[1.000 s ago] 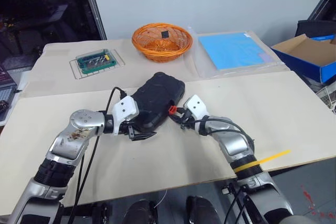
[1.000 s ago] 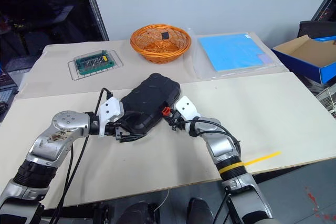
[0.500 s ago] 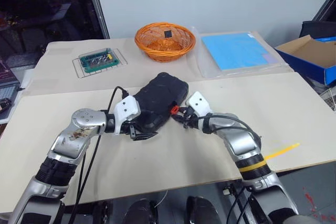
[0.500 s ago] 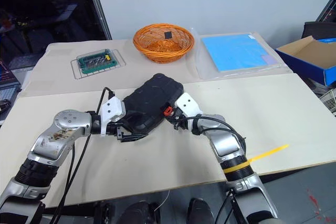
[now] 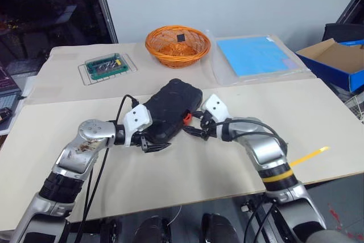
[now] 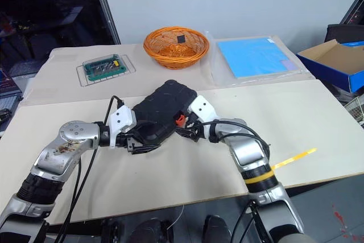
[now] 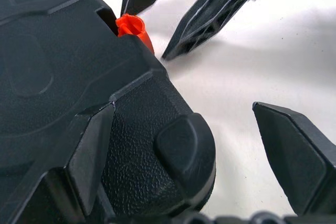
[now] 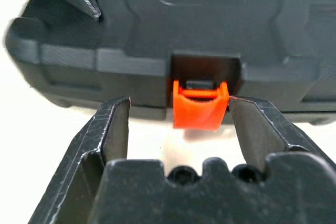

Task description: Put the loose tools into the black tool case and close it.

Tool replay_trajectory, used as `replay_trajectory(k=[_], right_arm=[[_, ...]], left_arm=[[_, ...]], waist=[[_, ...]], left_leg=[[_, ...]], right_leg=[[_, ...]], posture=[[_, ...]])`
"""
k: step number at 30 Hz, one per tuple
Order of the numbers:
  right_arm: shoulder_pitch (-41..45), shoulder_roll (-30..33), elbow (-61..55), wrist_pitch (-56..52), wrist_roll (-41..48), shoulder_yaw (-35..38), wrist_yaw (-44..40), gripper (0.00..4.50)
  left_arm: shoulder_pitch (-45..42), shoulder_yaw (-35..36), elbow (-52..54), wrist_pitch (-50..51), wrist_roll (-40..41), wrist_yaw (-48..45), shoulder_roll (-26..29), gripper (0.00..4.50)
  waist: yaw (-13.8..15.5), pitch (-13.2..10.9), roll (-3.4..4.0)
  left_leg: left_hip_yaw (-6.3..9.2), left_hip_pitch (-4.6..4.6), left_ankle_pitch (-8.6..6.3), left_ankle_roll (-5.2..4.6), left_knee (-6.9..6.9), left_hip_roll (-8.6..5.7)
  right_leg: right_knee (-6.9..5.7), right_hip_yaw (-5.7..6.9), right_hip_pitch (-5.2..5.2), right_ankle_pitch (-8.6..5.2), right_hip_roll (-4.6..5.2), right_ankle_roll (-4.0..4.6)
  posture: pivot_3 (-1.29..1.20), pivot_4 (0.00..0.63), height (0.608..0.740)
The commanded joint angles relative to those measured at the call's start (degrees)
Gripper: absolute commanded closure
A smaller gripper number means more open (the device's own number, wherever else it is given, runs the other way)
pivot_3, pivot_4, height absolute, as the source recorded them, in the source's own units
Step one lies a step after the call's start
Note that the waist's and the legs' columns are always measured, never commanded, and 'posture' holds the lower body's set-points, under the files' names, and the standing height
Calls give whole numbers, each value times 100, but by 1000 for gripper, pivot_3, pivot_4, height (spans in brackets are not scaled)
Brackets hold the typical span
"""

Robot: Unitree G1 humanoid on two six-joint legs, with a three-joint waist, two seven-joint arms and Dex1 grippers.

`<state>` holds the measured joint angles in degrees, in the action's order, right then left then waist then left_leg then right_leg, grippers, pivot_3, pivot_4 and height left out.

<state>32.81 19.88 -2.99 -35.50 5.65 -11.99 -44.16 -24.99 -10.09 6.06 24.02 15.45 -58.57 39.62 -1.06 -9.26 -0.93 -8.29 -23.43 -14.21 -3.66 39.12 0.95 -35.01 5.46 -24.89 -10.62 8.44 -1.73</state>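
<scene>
Black tool case (image 5: 169, 110) lying shut and hiding its tools, right gripper (image 8: 178, 129) spreading around orange latch (image 8: 199, 106), left gripper (image 7: 194, 145) gaping wide over a corner.

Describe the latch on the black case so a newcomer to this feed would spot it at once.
Start at the beige table and find the black tool case lying shut at its middle, between the two arms. On the case's long edge facing the right gripper sits the latch, a small tab in a notch. It is the only orange-red spot on the otherwise all-black case.
</scene>
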Motion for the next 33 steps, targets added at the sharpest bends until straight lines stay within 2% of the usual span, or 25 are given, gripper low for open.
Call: replay_trajectory(k=[1,9,20,33], right_arm=[[-194,24,-621,-414,345,343,144,1738],[-152,-214,-295,-278,282,459,711,4444],[350,-598,602,274,223,370,997,4444],[383,-667,667,225,233,93,801,4444]], left_arm=[[294,-298,-366,338,-246,-1,50,0],[228,-353,-438,303,-269,-19,24,0],[154,-372,-533,264,-296,-53,12,0],[246,-345,-503,255,-315,23,-4,0]], waist=[[-1,0,0],[2,0,0],[-5,0,0],[-24,2,3]], left_leg=[[-1,-1,-2,3,0,0],[0,0,-21,-8,0,1],[-1,2,-1,3,0,0],[-1,16,-5,9,-1,2]], right_leg=[[0,0,-1,0,1,1],[0,1,-3,-2,0,-3],[-2,1,0,-2,-1,-4],[-3,0,10,-3,-2,-5]], posture=[[0,150,740],[0,150,740],[0,150,740],[0,150,740]])
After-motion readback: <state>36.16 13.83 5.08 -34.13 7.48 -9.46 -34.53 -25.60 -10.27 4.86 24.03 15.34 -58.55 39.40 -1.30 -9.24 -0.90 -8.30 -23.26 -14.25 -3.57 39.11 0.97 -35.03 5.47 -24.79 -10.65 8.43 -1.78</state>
